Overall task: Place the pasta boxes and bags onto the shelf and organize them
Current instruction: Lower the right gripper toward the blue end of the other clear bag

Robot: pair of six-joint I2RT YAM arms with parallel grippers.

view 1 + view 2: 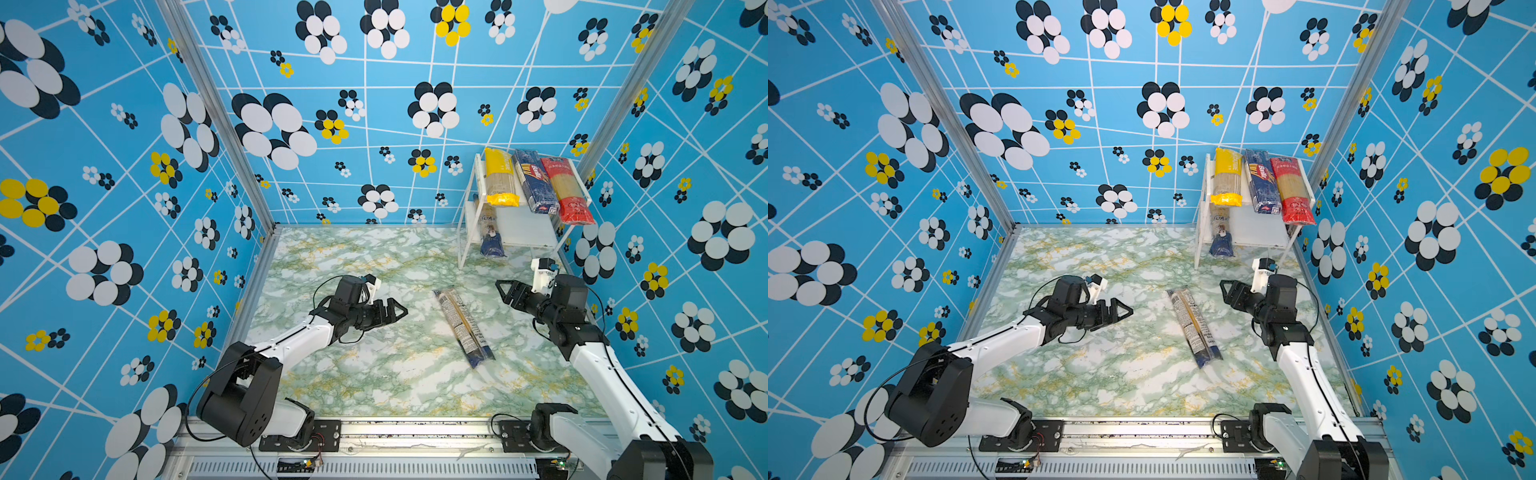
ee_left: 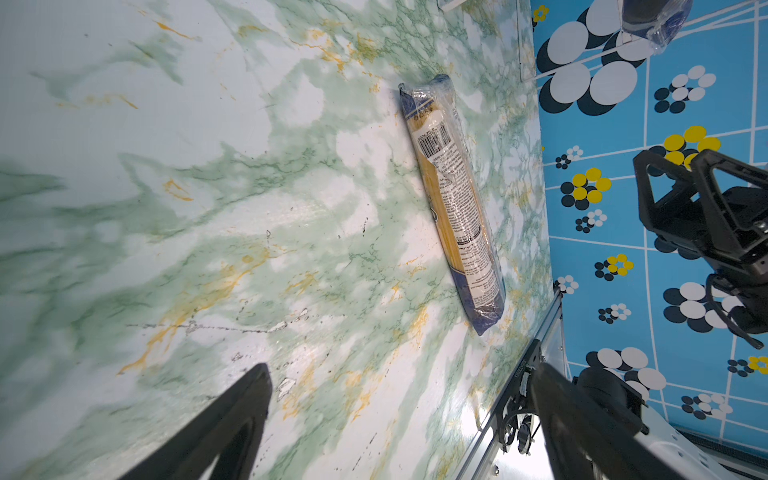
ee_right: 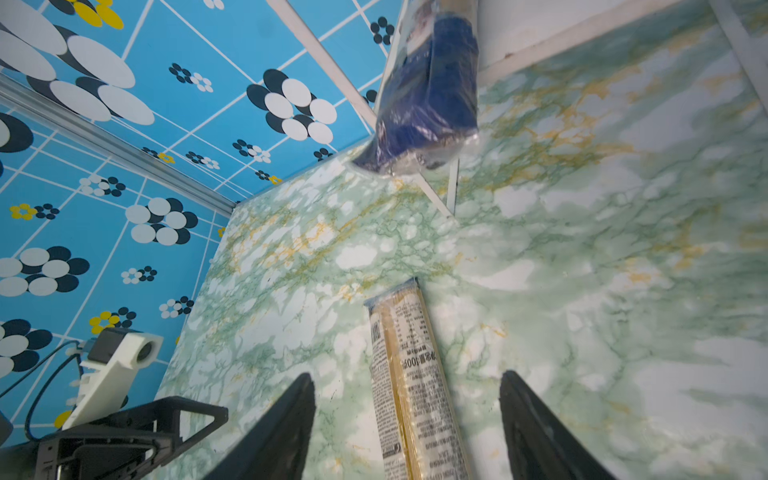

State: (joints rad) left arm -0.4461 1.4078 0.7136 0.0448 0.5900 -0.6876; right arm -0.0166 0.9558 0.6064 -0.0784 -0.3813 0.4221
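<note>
Clear-wrapped, the last pack [image 1: 463,328] lies on the desk [image 1: 374,374] between wide, empty left fingers [image 2: 232,415] and right fingers [image 3: 282,428]; next, it probably needs grasping for the shelf [image 1: 523,228].

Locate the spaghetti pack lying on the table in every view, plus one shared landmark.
In a top view: the loose pack lies slantwise, right of centre.
In a top view: loose pack, same spot.
Left wrist: loose pack whole, barcode showing.
Right wrist: loose pack cut by the picture edge.
Shared landmark: the blue-ended pack jutting from the lower shelf.
</note>
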